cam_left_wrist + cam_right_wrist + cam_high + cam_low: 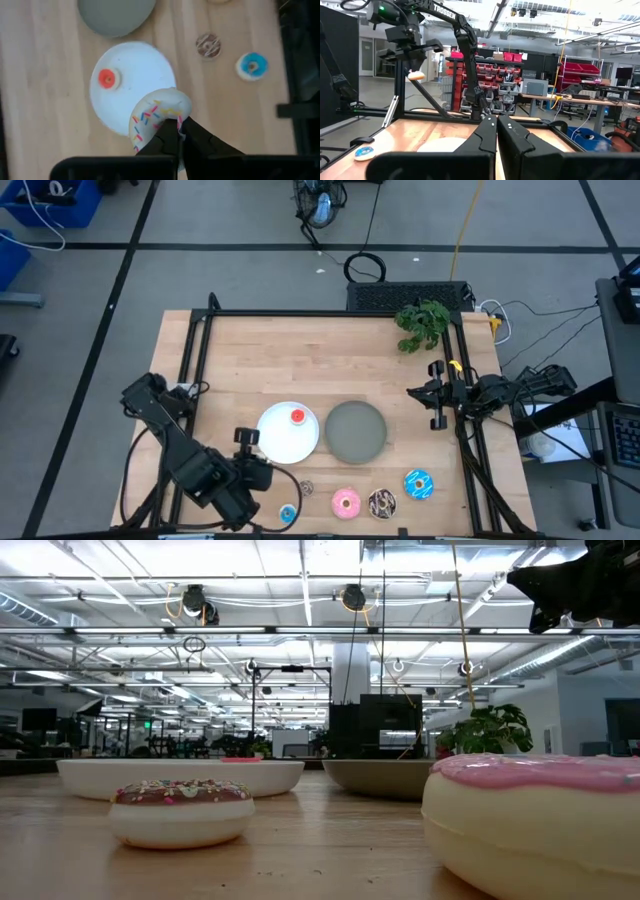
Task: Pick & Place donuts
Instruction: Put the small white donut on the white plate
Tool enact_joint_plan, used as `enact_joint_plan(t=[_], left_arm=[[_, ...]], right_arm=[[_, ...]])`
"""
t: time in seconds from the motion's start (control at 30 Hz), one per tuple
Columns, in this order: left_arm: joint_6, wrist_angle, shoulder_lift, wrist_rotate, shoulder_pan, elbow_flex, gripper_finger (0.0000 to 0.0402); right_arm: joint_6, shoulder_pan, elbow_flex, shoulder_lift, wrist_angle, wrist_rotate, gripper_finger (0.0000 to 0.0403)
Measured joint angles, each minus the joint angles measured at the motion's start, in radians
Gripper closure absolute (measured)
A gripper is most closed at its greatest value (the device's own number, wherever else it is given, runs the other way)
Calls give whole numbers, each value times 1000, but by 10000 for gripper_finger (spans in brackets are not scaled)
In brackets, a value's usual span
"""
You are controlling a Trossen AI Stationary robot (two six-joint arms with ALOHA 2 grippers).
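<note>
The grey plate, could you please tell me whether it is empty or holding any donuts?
Empty: the high view shows the grey plate bare, while the white plate carries one red donut.

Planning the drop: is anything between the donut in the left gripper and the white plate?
Nothing visible blocks it. The left gripper holds the white sprinkled donut above the white plate edge. Only a small red donut sits on the plate, off to one side.

The fingers (172, 132) hide part of the held white sprinkled donut (159, 114).
</note>
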Motion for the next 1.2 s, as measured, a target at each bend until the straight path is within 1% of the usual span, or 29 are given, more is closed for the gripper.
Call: enact_joint_plan(t=[0.13,0.23,0.3,0.4,0.47,0.57,0.73,0.8,0.87,0.93,1.03,1.13,1.2], left_arm=[[9,2,1,-1,23,-22,386],[18,1,1,22,48,-51,391],[30,1,1,31,79,-82,395],[56,24,1,31,157,-156,389],[122,91,1,47,214,-226,387],[238,229,3,84,287,-326,395],[331,429,2,144,383,-492,385],[342,474,2,144,408,-556,384],[331,517,2,148,438,-614,392],[305,567,2,173,472,-664,395],[287,648,2,177,509,-736,386],[283,700,2,191,523,-777,379],[284,709,2,196,527,-797,384]], right_arm=[[18,0,0,0,-2,0,399],[23,0,0,0,-2,0,399],[23,0,0,0,-2,0,399],[23,0,0,0,-1,0,399],[23,0,0,0,1,0,399],[23,0,0,0,1,0,399],[23,0,0,0,0,0,399],[23,0,0,0,-1,0,399],[20,0,0,0,-1,0,399],[18,0,0,0,-1,0,399],[18,0,0,0,-1,0,399],[18,0,0,0,-1,0,399],[21,0,0,0,-1,0,399]])
